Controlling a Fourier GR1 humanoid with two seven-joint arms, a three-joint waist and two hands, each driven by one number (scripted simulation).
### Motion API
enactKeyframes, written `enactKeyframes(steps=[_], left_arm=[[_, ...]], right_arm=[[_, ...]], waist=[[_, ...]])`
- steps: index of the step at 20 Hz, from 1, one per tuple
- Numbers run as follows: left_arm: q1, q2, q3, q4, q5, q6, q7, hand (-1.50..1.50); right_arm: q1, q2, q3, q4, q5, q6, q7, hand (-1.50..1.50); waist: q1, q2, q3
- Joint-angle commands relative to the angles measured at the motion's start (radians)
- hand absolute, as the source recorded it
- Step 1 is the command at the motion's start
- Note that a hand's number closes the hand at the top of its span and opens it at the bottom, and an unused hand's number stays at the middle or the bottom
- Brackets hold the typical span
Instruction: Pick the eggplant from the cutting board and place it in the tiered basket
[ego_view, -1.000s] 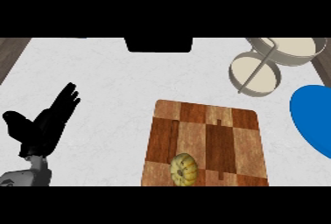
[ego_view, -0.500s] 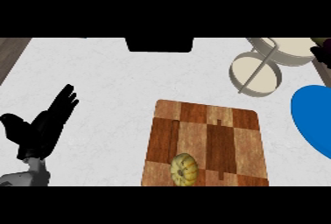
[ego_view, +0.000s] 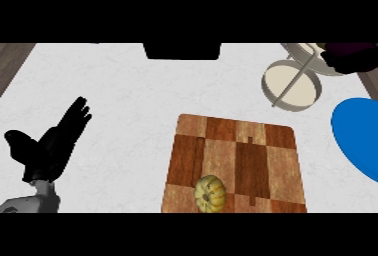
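Fingers (ego_view: 75, 116) of the left hand (ego_view: 46, 150) straight and apart above white counter (ego_view: 133, 95), beside cutting board (ego_view: 244, 150).

The bench (ego_view: 133, 90) looks pale, faintly veined stone, matt. The cutting board (ego_view: 244, 150) is patchwork brown wood, grain showing. The blue plate (ego_view: 358, 135) right of it looks smooth.

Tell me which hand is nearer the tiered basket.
Right. The right hand is the dark shape at the upper tier of the tiered basket. The left hand rests open far across the counter, at the left.
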Motion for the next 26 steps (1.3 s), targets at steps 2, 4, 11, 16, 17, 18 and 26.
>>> enactKeyframes(steps=[2,4,11,16,17,18,26], left_arm=[[-0.021,-0.023,-0.017,0.014,-0.027,0.013,-0.001,0.0],[-0.02,0.015,0.015,0.007,0.01,-0.029,0.016,0.0],[-0.027,0.017,0.026,0.005,0.015,-0.032,0.01,0.0],[0.011,0.004,0.011,-0.007,0.004,-0.039,-0.002,0.0],[-0.033,-0.006,0.012,0.018,-0.004,-0.024,-0.008,0.0],[-0.006,-0.031,-0.015,0.001,-0.036,0.0,-0.02,0.0],[-0.042,-0.048,-0.022,-0.009,-0.052,0.027,0.028,0.0]], right_arm=[[-0.088,0.051,0.019,0.17,0.08,-0.1,-0.044,1.5],[-0.072,0.042,0.012,0.217,0.107,-0.144,-0.093,1.5],[-0.094,0.09,-0.071,0.253,0.087,-0.305,-0.151,1.5],[-0.178,0.107,-0.085,0.402,0.09,-0.316,-0.202,-1.5],[-0.203,0.124,-0.071,0.447,0.118,-0.363,-0.232,-1.5],[-0.196,0.126,-0.071,0.457,0.12,-0.37,-0.234,-1.5],[-0.297,0.172,-0.142,0.53,0.035,-0.373,-0.218,-1.5]], waist=[[0.006,0.006,0.003],[0.009,0.006,0.004],[0.012,0.008,0.004],[0.018,0.009,0.004],[0.017,0.01,0.004],[0.013,0.008,0.004],[0.005,0.005,0.004]])
